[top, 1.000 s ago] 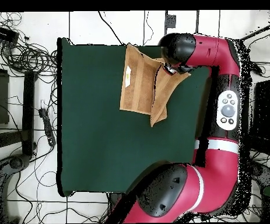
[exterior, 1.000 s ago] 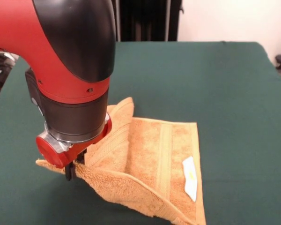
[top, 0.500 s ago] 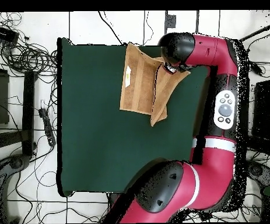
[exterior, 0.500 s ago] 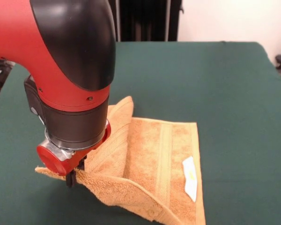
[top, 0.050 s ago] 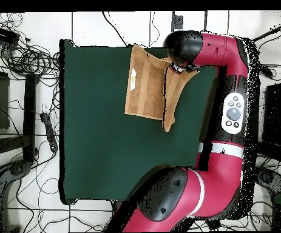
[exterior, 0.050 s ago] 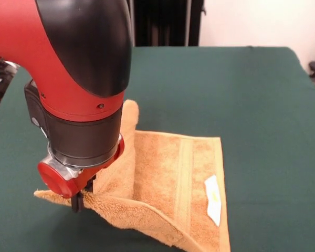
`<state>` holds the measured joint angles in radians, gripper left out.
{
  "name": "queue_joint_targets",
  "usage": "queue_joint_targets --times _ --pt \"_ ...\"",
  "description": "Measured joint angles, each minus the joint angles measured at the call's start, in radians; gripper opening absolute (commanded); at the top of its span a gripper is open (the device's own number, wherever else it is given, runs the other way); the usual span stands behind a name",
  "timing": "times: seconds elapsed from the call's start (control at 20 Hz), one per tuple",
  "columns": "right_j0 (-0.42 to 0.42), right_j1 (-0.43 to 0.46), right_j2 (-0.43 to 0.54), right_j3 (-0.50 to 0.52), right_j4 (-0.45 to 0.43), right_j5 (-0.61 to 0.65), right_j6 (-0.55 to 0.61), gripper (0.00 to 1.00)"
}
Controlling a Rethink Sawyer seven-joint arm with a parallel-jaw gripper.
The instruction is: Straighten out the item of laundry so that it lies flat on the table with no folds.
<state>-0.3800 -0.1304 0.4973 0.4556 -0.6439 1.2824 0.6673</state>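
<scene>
The item of laundry (exterior, 0.050 s ago: 173, 178), a golden-orange towel with a white tag, lies near the front edge of the table (exterior, 0.050 s ago: 226, 89). Its right part rests flat. Its left part is folded and lifted into a ridge that runs back behind the arm's wrist. My gripper (exterior, 0.050 s ago: 79, 199) is low over the cloth at the towel's left corner, shut on the towel's edge. In the overhead view the towel (top, 0.050 s ago: 145, 85) lies at the table's (top, 0.050 s ago: 106, 139) top edge, with a narrow flap trailing down beside the arm; the arm's head hides the gripper there.
The arm's thick red and black wrist (exterior, 0.050 s ago: 79, 105) fills the left of the front view and hides part of the towel. Green cloth stretches wide behind and to the right of the towel. Cables (top, 0.050 s ago: 21, 54) lie on the floor beyond the table.
My gripper has drawn the towel's corner a little further left and nearer the front edge. The raised fold has stretched longer and narrower.
</scene>
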Motion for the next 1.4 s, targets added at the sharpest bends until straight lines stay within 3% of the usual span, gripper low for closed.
queue_joint_targets --times 1.4 --pt "0.026 0.0 0.0 -0.071 0.001 0.03 0.0 0.0"
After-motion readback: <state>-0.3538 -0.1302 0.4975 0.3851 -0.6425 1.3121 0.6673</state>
